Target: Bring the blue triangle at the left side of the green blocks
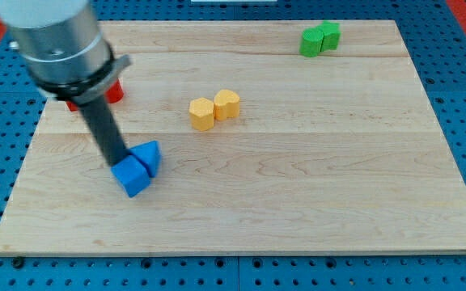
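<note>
Camera view: my tip (120, 164) touches the blue cube (132, 177) on its upper-left side; there are no jaws, only the bare rod. The blue triangle (148, 153) sits just right of the tip, touching the blue cube. From the triangle, two green blocks (319, 38) lie far toward the view's top right, two yellow blocks (213, 108) up and right, and a red block (112, 92) up-left on the wooden board (298, 186).
</note>
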Controlling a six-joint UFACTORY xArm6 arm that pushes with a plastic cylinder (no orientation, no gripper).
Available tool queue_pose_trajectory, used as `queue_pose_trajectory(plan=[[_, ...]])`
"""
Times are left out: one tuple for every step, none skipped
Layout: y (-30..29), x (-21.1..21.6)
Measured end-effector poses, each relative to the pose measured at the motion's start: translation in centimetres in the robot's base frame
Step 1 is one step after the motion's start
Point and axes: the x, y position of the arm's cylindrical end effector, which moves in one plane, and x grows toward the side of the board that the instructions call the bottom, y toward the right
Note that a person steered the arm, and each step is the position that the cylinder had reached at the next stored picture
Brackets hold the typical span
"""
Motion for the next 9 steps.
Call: queue_pose_trajectory(plan=[[4.6,0.0],[10.4,0.7],[16.4,2.1],[22.3,2.1],[25.3,-0.4],[25.3,-5.1],[24.3,-8.5],[28.3,-9.7],[23.5,-12.6]])
